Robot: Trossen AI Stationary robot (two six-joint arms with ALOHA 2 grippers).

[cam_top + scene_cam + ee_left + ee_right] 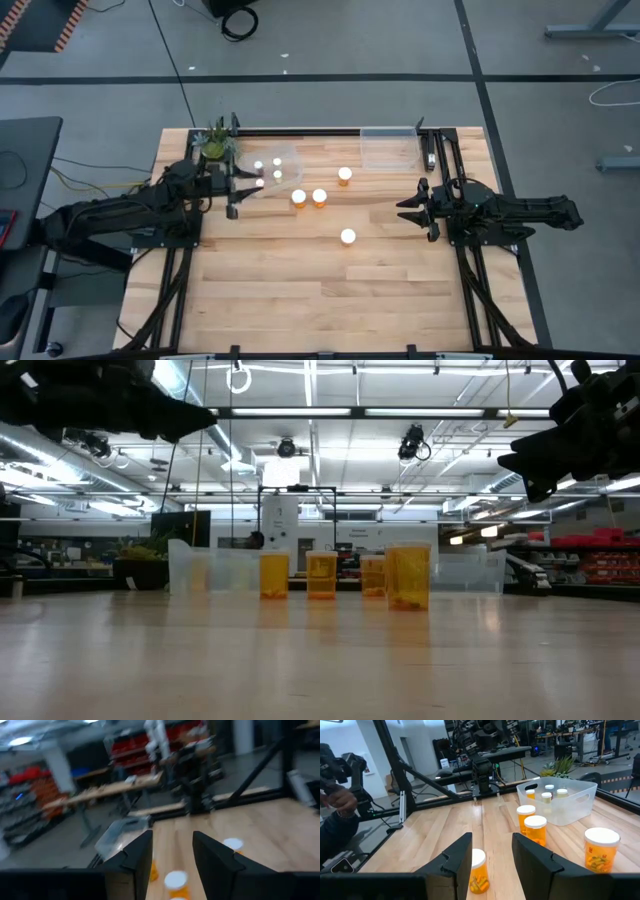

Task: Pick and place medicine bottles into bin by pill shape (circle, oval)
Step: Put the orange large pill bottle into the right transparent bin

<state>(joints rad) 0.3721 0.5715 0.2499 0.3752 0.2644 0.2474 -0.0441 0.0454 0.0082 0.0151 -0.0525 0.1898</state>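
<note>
Nearest to me, one orange-bodied medicine bottle (pixel 348 237) stands alone on the surface (pixel 300 290), about midway between the two arms. A little farther back and to the left, two more orange bottles (pixel 299 197) stand side by side, close together but apart. A fourth orange bottle (pixel 345 175) stands farther back still, right of that pair. All four are upright with their white caps on, and none is in a bin.

Level with the pair, the left gripper (pixel 236 190) hangs at the near-left edge of the far-left bin (pixel 291 160). Its jaws stand a little apart and I see nothing between them. The right gripper (pixel 405 209) waits well off to the right above the surface, pointing toward the bottles. Its jaws are also slightly parted and have hold of nothing.

At the far left, that bin holds four narrower bottles (pixel 546 796), their caps clustered together beside the small plant (pixel 215 140). The second clear bin (pixel 388 147), at the far right, shows no bottle in it.

I judge the task about half done. One shape group looks sorted, and the four orange bottles are left to go, presumably to the far-right bin. I can't read the pill shapes from here.
</note>
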